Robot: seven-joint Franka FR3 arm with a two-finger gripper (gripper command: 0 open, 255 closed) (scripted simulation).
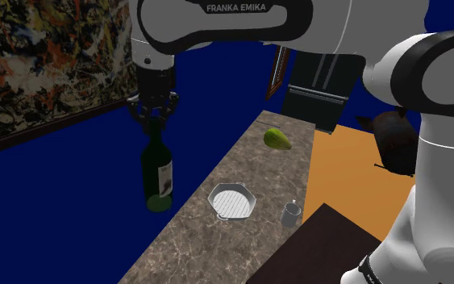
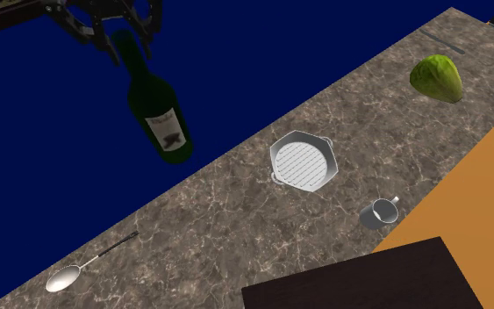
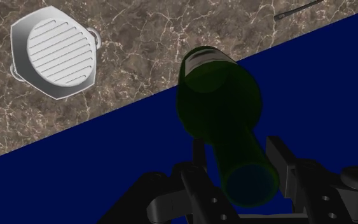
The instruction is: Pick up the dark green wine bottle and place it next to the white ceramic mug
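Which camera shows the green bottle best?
The second exterior view: the whole bottle, its label showing, its neck in the claw. The shoulder view shows it whole but darker. The wrist view looks down its neck, foreshortened.

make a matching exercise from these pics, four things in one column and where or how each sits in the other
1 wine bottle
2 grill pan
3 mug
4 spoon

a ridged inside, middle of the counter
b lying flat, second exterior view's lower left
c clasped by its neck in the gripper
d counter's edge beside the orange area

Pairs: 1-c, 2-a, 3-d, 4-b
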